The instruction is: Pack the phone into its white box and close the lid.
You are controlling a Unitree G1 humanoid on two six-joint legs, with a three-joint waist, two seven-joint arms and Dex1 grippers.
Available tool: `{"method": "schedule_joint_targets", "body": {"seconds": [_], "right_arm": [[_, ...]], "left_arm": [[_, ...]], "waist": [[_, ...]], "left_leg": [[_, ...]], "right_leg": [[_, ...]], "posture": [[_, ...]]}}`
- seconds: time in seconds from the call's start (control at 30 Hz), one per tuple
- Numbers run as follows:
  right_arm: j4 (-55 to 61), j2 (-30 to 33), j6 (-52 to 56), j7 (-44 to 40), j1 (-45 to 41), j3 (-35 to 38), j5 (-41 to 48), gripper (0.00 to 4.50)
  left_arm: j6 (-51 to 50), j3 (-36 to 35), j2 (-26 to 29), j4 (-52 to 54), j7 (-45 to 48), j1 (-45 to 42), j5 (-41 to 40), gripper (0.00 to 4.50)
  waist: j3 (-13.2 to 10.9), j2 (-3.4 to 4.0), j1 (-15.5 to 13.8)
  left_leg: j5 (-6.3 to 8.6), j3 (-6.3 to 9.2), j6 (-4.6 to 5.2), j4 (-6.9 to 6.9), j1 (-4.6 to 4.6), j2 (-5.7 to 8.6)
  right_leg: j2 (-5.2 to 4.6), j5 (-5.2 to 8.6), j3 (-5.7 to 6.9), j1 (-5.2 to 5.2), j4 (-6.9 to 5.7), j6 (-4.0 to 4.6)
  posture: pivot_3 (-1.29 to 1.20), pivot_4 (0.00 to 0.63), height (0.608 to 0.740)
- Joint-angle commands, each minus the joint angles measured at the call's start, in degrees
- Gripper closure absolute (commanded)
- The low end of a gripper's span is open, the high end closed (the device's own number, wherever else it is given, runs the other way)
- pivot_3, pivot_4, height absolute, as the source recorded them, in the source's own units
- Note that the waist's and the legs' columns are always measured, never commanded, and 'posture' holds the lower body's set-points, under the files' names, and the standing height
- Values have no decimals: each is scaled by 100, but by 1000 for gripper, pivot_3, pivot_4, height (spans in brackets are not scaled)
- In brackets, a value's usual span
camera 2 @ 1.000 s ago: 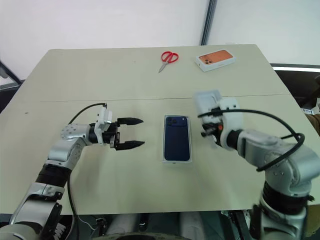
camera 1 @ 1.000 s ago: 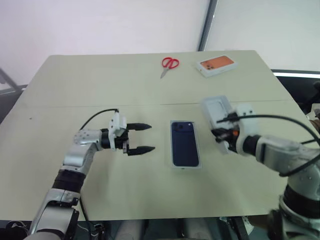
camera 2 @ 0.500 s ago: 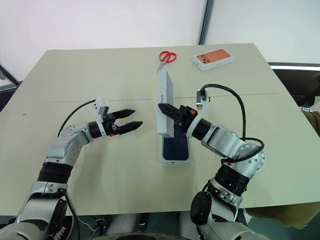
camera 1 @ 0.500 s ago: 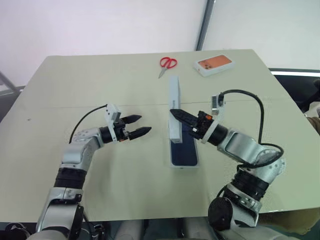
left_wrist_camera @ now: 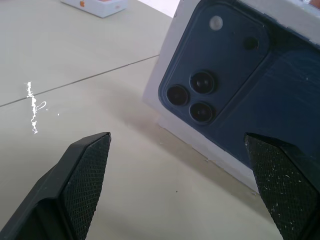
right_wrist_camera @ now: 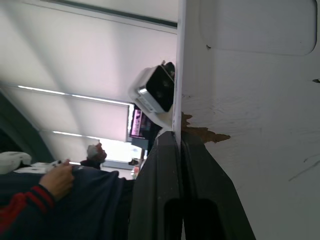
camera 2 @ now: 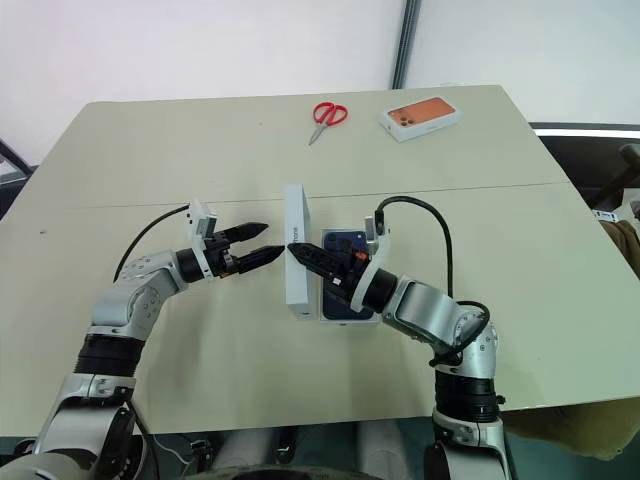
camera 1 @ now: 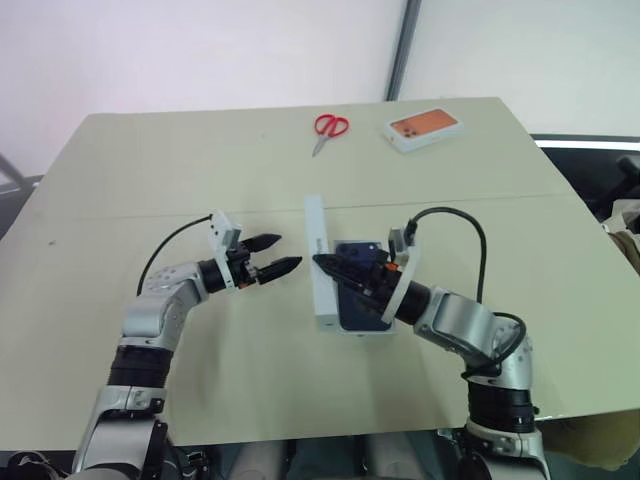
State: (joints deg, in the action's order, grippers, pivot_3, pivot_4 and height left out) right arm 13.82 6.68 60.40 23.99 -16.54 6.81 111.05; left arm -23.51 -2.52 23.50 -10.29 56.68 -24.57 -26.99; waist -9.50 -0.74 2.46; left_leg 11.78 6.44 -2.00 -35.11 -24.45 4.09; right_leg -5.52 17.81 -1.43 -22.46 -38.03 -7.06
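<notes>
holding the lid (camera 2: 296, 262) on edge, the right gripper (camera 2: 305, 255) has its two black fingers pinched together on one thin wall of the shell, so the lid hangs upright above the table (camera 2: 150, 150) just to the left of the white box (camera 2: 345, 316). the phone (camera 2: 343, 272) already lies in that tray, camera bump toward the far end. the left gripper (camera 2: 262, 243) hovers just beside the lid's outer face, its fingers spread apart and holding nothing — the left wrist view looks straight at the printed phone picture between them.

the main risk, as a judgement, is the grip itself. a pinch on one thin wall gives little hold against twisting, so the lid could swing or slip out as it is tipped over the tray. if it drops at an angle, one wall may land on the tray's rim rather than around it, and the fit looks close, so the lid could jam crooked or sit half on. pressing down then might shove the light tray across the table, phone and all.

the left gripper could help steady the lid, but coming in too fast it might knock it askew. the right fingers also lie inside the shell, so they could be trapped between lid and tray when it closes.

the scissors (camera 2: 325, 113) and the orange-topped box (camera 2: 419, 117) lie well apart at the far edge.
</notes>
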Motion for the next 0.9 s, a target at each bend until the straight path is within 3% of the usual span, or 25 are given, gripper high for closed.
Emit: {"method": "schedule_joint_targets", "body": {"seconds": [0.03,0.23,0.27,0.33,0.43,0.63,0.7,0.9], "right_arm": [[-57,140,-334,-13,-15,-242,188,4500],[-186,409,-520,-120,229,-390,167,4500],[-228,484,-528,-131,303,-427,174,4500],[-257,553,-557,-195,402,-468,188,4500],[-265,662,-656,-256,477,-499,119,3672],[-113,1102,-690,-630,197,-423,-326,753],[-65,1321,-743,-770,82,-340,-647,51],[336,2250,-763,-1578,-74,120,-1482,51]], "left_arm": [[-5,131,-53,357,116,157,-83,1307],[-15,291,-114,632,216,424,-68,4297],[-29,319,-126,681,198,457,-58,4469],[-62,359,-143,740,206,498,-77,4469],[-63,434,-210,805,240,545,-117,4500],[-3,699,-510,834,128,557,20,4500],[-28,713,-608,831,73,490,-3,4500],[85,832,-917,610,-57,285,68,4500]], "waist": [[0,0,-3],[0,0,-10],[0,0,-14],[0,0,-14],[0,0,-15],[0,0,-40],[0,0,-44],[0,-1,-130]], "left_leg": [[0,0,0,0,0,0],[0,0,0,1,0,0],[0,0,0,1,0,0],[0,0,0,0,0,0],[0,1,0,-1,2,0],[0,-1,1,-3,1,2],[0,-2,1,-3,1,2],[1,-4,2,-9,0,3]], "right_leg": [[-1,0,0,0,0,0],[-1,0,0,0,1,1],[-2,0,0,0,2,1],[-2,0,0,2,4,1],[-1,0,0,5,4,1],[-3,0,0,7,5,1],[-3,1,0,6,5,0],[-3,1,2,12,6,-1]], "posture": [[0,150,740],[0,150,740],[0,150,740],[0,150,740],[0,150,740],[0,150,740],[0,150,740],[0,150,740]]}}
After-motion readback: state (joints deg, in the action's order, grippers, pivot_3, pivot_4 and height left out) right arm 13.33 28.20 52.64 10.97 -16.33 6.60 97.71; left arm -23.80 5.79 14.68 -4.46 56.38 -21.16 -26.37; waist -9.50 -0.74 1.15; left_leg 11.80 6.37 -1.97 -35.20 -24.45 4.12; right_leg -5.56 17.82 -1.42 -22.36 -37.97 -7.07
